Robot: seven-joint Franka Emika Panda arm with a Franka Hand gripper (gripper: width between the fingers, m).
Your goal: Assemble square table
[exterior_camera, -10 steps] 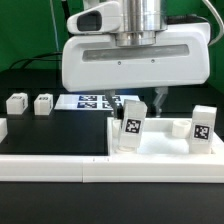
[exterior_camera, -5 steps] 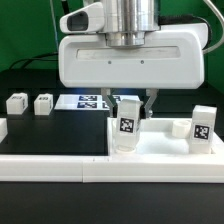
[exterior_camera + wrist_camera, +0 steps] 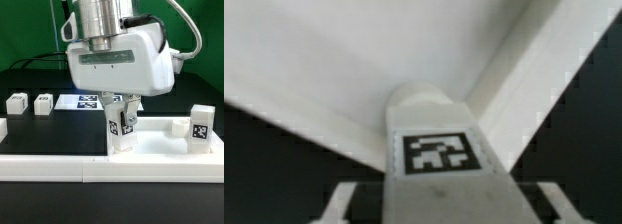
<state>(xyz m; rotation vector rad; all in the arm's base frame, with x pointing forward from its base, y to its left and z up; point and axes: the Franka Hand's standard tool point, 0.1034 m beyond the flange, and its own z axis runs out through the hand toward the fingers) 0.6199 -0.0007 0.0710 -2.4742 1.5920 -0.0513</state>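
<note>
The white square tabletop (image 3: pixel 160 146) lies on the exterior view's right, rim up. A white tagged leg (image 3: pixel 122 127) stands at its near left corner, a little tilted. A second leg (image 3: pixel 201 127) stands on the tabletop's right side. Two loose legs (image 3: pixel 16 103) (image 3: pixel 43 103) lie on the black table at the left. My gripper (image 3: pixel 123 106) hangs over the first leg, its fingers either side of the leg's top. In the wrist view the leg (image 3: pixel 441 150) sits between the fingers of my gripper (image 3: pixel 446 205), and the jaws are closed on it. The tabletop's rim (image 3: pixel 535 70) lies beyond.
The marker board (image 3: pixel 88 100) lies flat behind the gripper. A long white border rail (image 3: pixel 55 165) runs along the table's front. A small white part (image 3: pixel 178 127) lies on the tabletop near the second leg.
The hand has turned about its vertical axis and shifted to the exterior view's left. Its fingers now straddle the front leg, which leans slightly more left.
</note>
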